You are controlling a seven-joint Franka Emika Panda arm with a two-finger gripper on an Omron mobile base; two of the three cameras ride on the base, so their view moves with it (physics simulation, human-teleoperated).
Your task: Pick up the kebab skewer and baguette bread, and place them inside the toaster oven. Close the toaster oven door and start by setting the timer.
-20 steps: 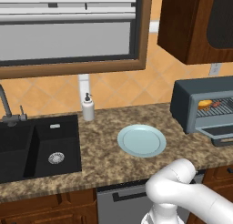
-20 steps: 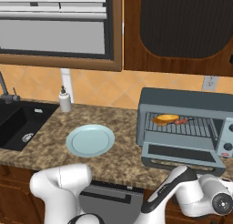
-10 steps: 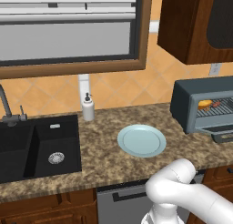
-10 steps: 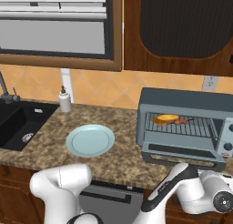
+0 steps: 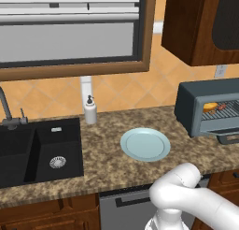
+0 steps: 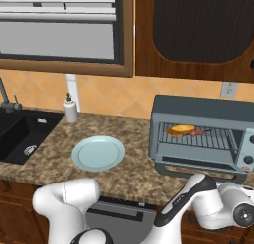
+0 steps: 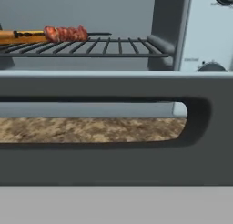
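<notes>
The toaster oven (image 6: 203, 109) stands at the right end of the counter, its door (image 6: 198, 169) dropped forward and nearly flat. On the wire rack (image 7: 91, 48) inside lie the baguette bread (image 6: 181, 129) and, to its right, the kebab skewer (image 6: 197, 132). From the hand, the skewer (image 7: 66, 34) and the end of the bread (image 7: 13, 36) show beyond the door's dark bar handle (image 7: 113, 86), which crosses close in front. My hand (image 6: 237, 213) sits low, just under and in front of the door's front edge. The fingers are hidden; nothing is seen held.
A pale blue plate (image 5: 145, 144) lies mid-counter. A soap dispenser (image 5: 90, 111) stands by the wall beside the black sink (image 5: 37, 149). The oven's knobs (image 6: 246, 160) are on its right front panel. A dark wooden cabinet (image 6: 198, 30) hangs above.
My hand has crept slightly upward under the door's front edge, and the door panel looks tipped up a little from flat. The food and plate have not moved.
</notes>
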